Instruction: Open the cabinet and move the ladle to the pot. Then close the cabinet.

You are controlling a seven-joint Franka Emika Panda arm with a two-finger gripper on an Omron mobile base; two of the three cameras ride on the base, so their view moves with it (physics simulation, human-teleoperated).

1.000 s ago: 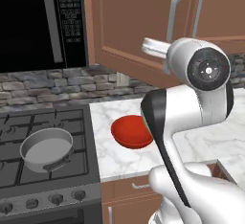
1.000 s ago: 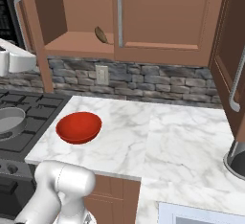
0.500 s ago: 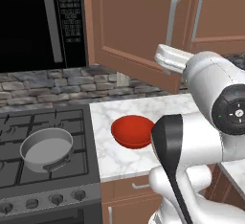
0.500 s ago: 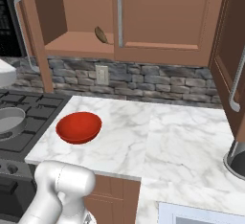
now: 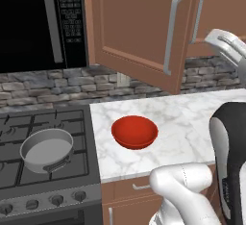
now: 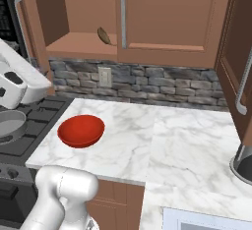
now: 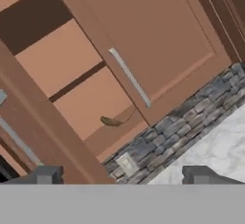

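Brown ladle (image 6: 104,35) lies on the shelf edge of the cabinet (image 6: 167,17), left door open; hand (image 7: 122,173) spread wide, empty.

The left base view looked forward and down from behind the arm's left at the stove, the marble counter (image 5: 192,118) and the open cabinet (image 5: 139,36) door. The right base view faced the same counter from the other side, sharing the red bowl (image 6: 81,130). The hand view, rolled sideways, looked up from closer range into the cabinet.
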